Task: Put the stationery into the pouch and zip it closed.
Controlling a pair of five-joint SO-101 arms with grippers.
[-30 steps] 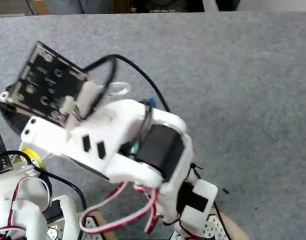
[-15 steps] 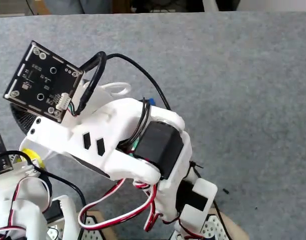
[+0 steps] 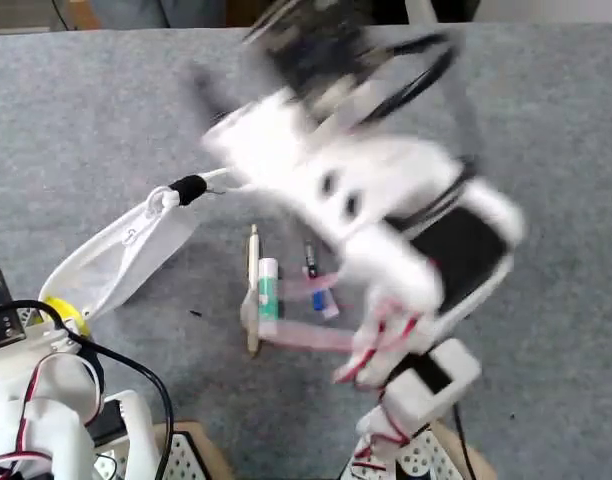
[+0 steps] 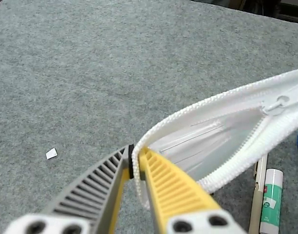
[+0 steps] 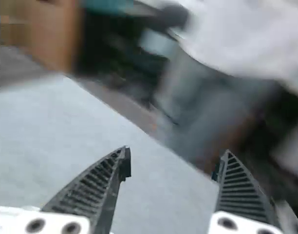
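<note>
Left hand (image 4: 132,163) pinches pouch (image 4: 207,141); green-labelled glue stick (image 4: 270,196) beside.

Left end effector (image 4: 132,158) clamped, right end effector (image 5: 176,156) spread.

The blurred right arm (image 3: 386,190) partly covers the stationery (image 3: 268,290); an edge cuts off the pouch (image 4: 197,141).

1. The table (image 3: 546,150) has a grey, felt-looking top.
2. White pouch (image 3: 126,250) is over at 9 o'clock with its zip open.
3. Near the middle there's a slim tan pencil (image 3: 253,290), and a glue stick (image 3: 268,292) just beside it at its 3 o'clock.
4. A small blue item (image 3: 314,272) is at the glue stick's 3 o'clock, slightly apart.
5. A tiny white scrap (image 4: 51,154) also lies on the felt.
</note>
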